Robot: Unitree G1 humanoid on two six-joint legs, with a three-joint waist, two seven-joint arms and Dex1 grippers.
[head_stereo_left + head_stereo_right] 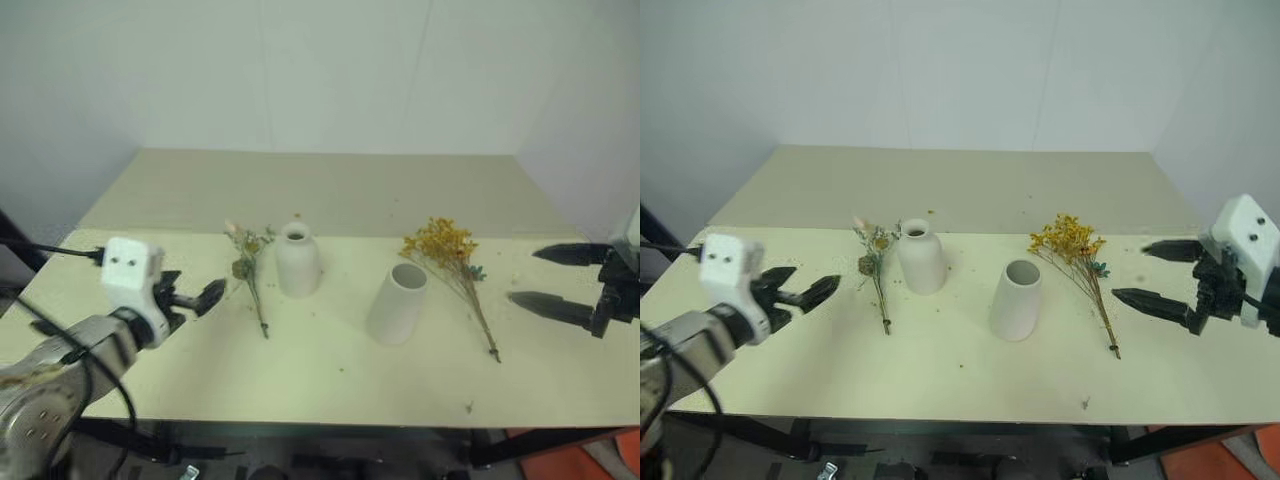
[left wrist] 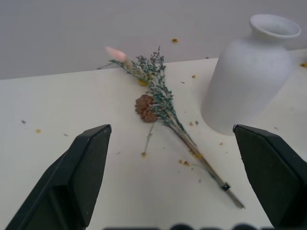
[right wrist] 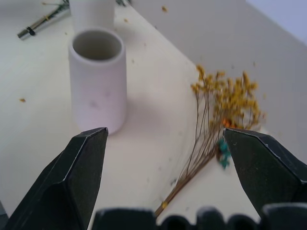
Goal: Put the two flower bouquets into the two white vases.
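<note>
On the pale table, a small sparse bouquet (image 1: 250, 268) of grey-green sprigs with a pink plume lies flat, just left of the short bottle-shaped white vase (image 1: 297, 260). To the right stands the taller wide-mouthed white vase (image 1: 398, 303), upright. The yellow-blossomed bouquet (image 1: 452, 262) lies to its right, its thin brown stems running toward the front edge. My left gripper (image 1: 198, 283) hovers open left of the small bouquet (image 2: 158, 103) and points at it. My right gripper (image 1: 522, 275) stands open right of the yellow bouquet (image 3: 225, 100), empty, facing it and the tall vase (image 3: 98, 81).
The table (image 1: 330, 190) runs back to a white wall, with bare surface behind the vases and along the front. Small petal crumbs (image 1: 468, 406) are scattered on the top. A black cable (image 1: 50, 250) runs to my left wrist.
</note>
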